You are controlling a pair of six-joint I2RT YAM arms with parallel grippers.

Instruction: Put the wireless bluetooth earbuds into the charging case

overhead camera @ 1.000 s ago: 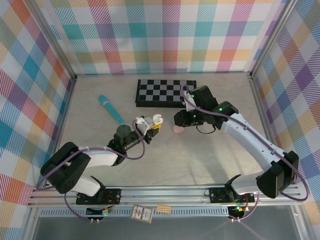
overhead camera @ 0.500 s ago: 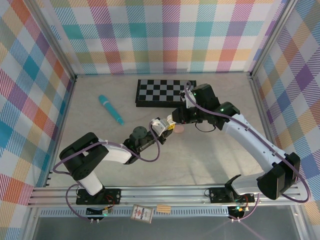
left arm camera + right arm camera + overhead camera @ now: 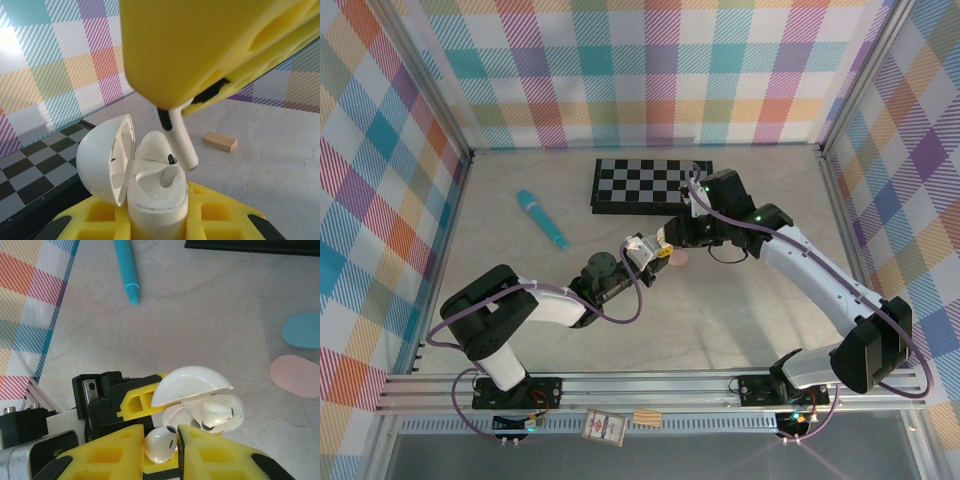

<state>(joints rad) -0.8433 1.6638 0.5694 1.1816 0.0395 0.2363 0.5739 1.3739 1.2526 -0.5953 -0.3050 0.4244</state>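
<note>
From above, the left gripper (image 3: 642, 250) is clamped on the white charging case (image 3: 637, 246) at mid-table. The right gripper (image 3: 663, 240) meets it from the far right, just beside a pink pebble-shaped case (image 3: 677, 260).

The left wrist camera shows the charging case upright, its lid (image 3: 102, 155) swung open to the left. The right gripper's yellow fingers (image 3: 210, 45) pinch a white earbud (image 3: 180, 142). Its stem hangs tilted by the case's rim; I cannot tell if it touches.

In the right wrist camera, the pinched bud's head sits between the fingertips, just beside the case mouth. A second earbud (image 3: 217, 413) is seated in one well.

To do this well, I judge the stem should be straightened over the empty well and lowered slowly. It should be released only once the bud sits, with the case held steady.
</note>
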